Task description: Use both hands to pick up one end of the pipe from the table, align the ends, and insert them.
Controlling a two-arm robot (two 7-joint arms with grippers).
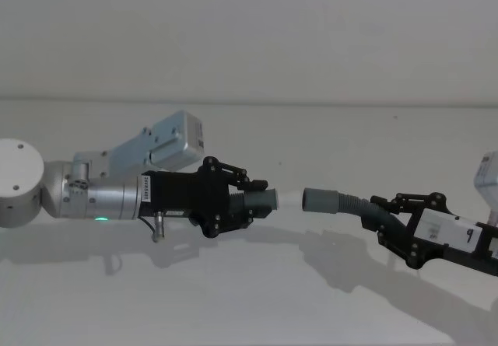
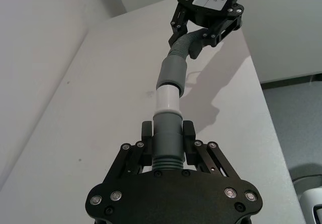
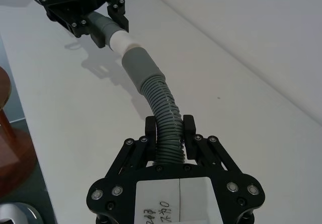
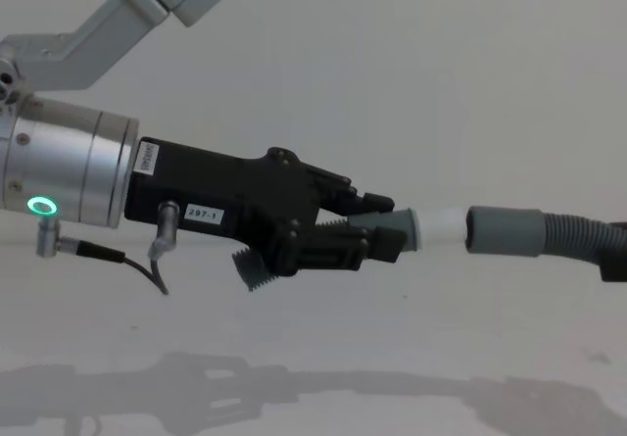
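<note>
Above the table (image 1: 249, 299), the left gripper (image 4: 377, 232) pinched the tipped cuff (image 2: 167, 133); the right gripper (image 3: 168, 131) clamped the ribbed hose (image 3: 160, 100) behind its open cuff (image 4: 505, 230). White tip (image 4: 441, 226) met cuff mouth. The hose looked light and bendy, so holding nearer the stiff cuffs seemed wise.

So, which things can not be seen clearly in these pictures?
- Whether the white tip is already inside the wide cuff: the cuff's rim hides it in the chest and wrist views.
- The right hand: cut off by the chest view's right edge.
- The left hand's hose piece: its body is hidden behind the fingers.
</note>
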